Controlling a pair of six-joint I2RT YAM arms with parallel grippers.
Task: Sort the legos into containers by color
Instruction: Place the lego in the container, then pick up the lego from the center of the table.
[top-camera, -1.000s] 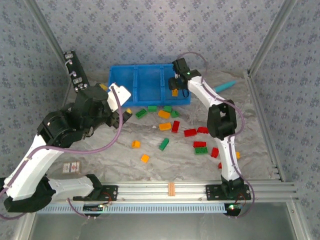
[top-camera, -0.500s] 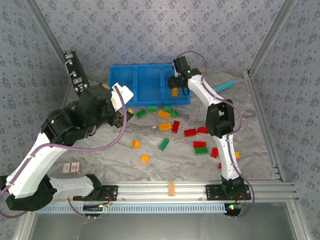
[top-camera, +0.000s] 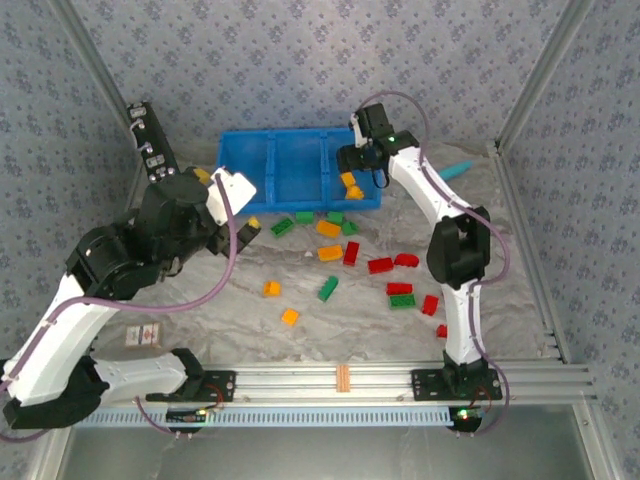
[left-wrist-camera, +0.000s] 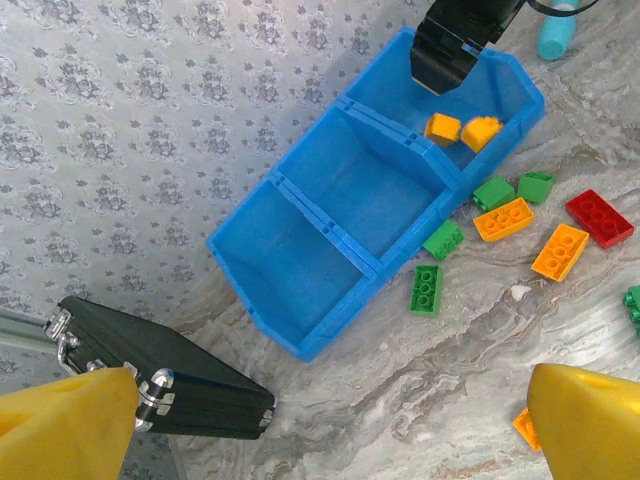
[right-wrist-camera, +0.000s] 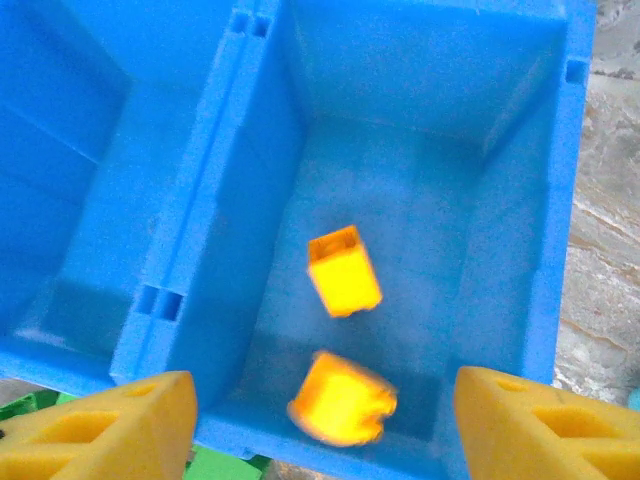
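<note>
Bench (top-camera: 300, 290): marbled, loose bricks (top-camera: 327, 288) scattered.
Bin (left-wrist-camera: 290, 260): two orange bricks (right-wrist-camera: 343, 270) in right compartment.
Right hand (top-camera: 352, 160): fingers apart, above them.
Left hand (left-wrist-camera: 325, 425): fingers apart, empty.

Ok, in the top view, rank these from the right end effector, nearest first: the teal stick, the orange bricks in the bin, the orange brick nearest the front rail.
1. Orange bricks: in the right compartment of the blue bin, just below the right end effector.
2. Teal stick: off to the right, on the table near the frame post.
3. Front orange brick: farthest, left of centre towards the rail.
</note>
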